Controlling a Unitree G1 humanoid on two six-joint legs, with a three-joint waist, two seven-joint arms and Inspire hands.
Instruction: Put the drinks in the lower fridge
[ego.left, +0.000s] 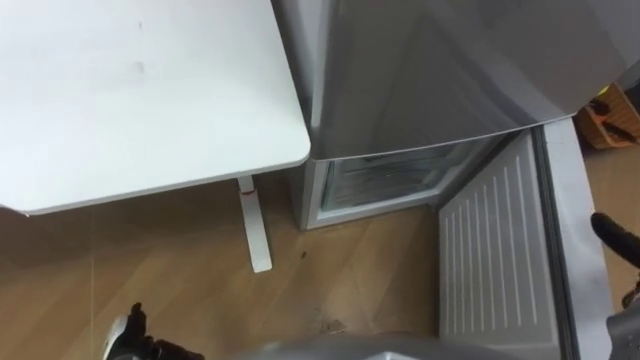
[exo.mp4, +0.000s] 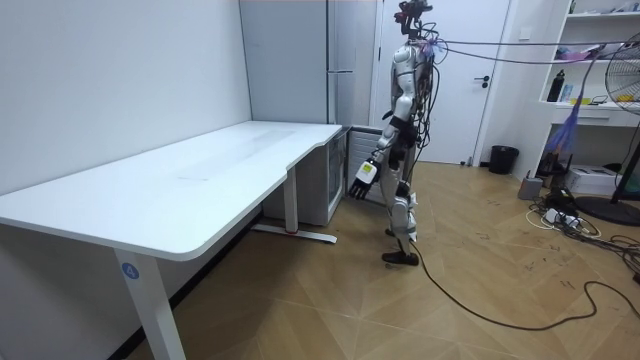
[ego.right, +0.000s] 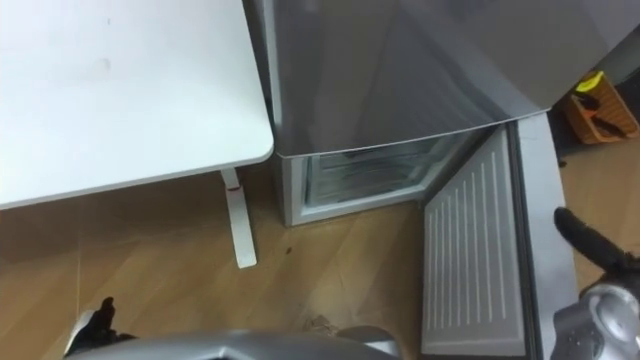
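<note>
The robot stands at the fridge (ego.left: 430, 70), just beside the end of the white table (ego.left: 130, 90). The lower door (ego.left: 495, 260) is swung wide, so the lower compartment (ego.left: 385, 180) is still open. The right hand (ego.right: 590, 245) hovers near the door's outer edge with straight fingers, probably to push the door shut. The left hand (ego.left: 135, 335) hangs low with relaxed fingers and carries nothing. No drink is in either hand, and where the drinks stand cannot be told.
</note>
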